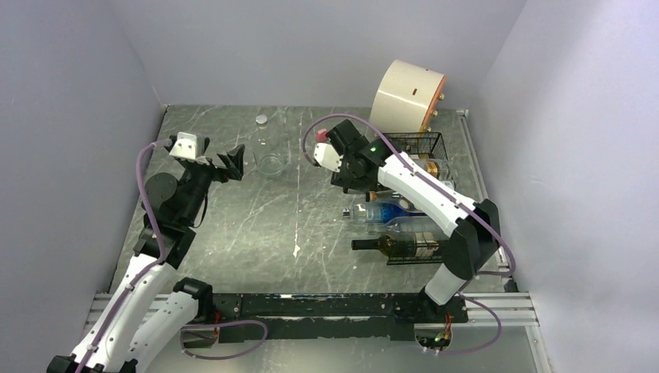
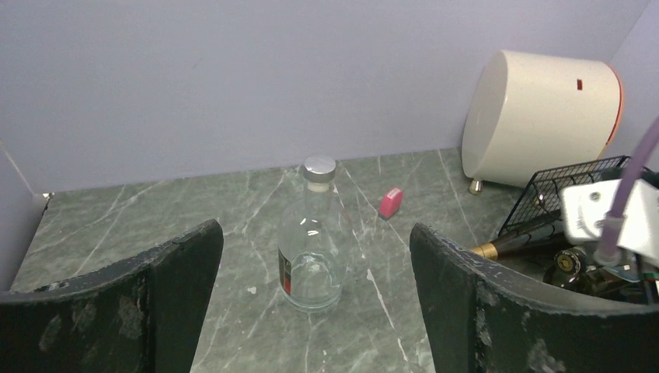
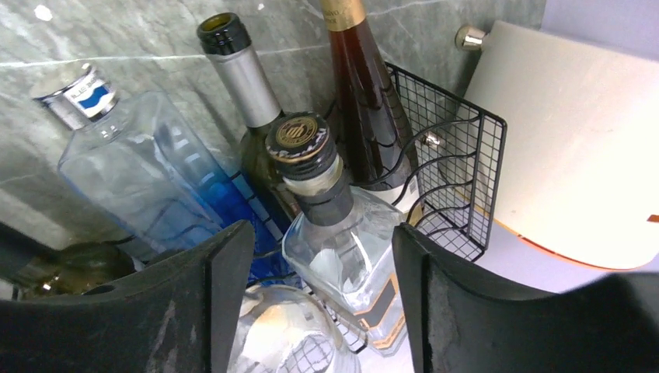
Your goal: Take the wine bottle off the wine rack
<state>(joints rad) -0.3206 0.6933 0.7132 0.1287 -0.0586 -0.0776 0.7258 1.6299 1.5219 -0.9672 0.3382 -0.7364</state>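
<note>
Right end effector [image 3: 320, 256], jaws apart and empty, hangs over the black thin-wire wine rack [image 3: 466, 155]. Dark-green wine bottle with grey foil neck [image 3: 242, 81] lies in the rack, ungrasped; removal judged unstarted. Left end effector [image 1: 233, 162], jaws spread, holds nothing.

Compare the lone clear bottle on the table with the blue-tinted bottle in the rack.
The lone bottle stands upright on the table; the blue-tinted bottle lies on its side in the wine rack. The lone bottle is colourless and round-bellied; the blue-tinted bottle looks flat-sided. Both are see-through with silver caps.
</note>
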